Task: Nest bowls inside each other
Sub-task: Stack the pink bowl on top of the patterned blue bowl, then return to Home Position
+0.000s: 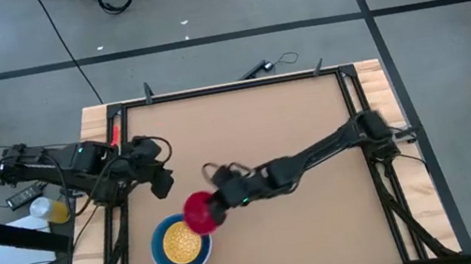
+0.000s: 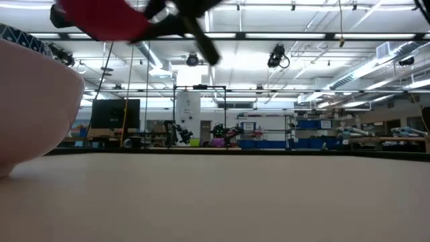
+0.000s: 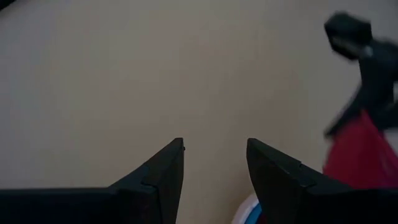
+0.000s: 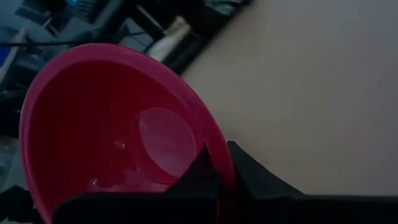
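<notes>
A magenta-red bowl [image 1: 197, 212] hangs tilted above the table, just past the far right rim of a stack of bowls, with my right gripper [image 1: 214, 202] shut on it. The stack sits near the table's front left. It shows a white outer bowl [image 2: 33, 107], a light blue bowl [image 1: 162, 257] in it and a yellow bowl [image 1: 182, 245] inside that. My left gripper [image 1: 164, 181] stands open with nothing in it, above the table on the far side of the stack. The left wrist view shows the red bowl [image 3: 357, 152] beyond the open fingers. My right gripper holds the magenta-red bowl by its rim [image 4: 219, 163], one finger [image 4: 198, 171] inside the bowl and the other [image 4: 252, 177] outside the wall. The fingers reach in from the table's right, slanting down. The bowl is lifted clear and tilted, as the low view's red bowl [image 2: 101, 20] shows.
Bare tabletop [image 1: 291, 123] stretches over the far and right parts of the table. Black frame rails [image 1: 229, 88] run along the table's edges. A yellow-topped bottle [image 1: 51, 210] lies off the table's left side, beside the left arm's base.
</notes>
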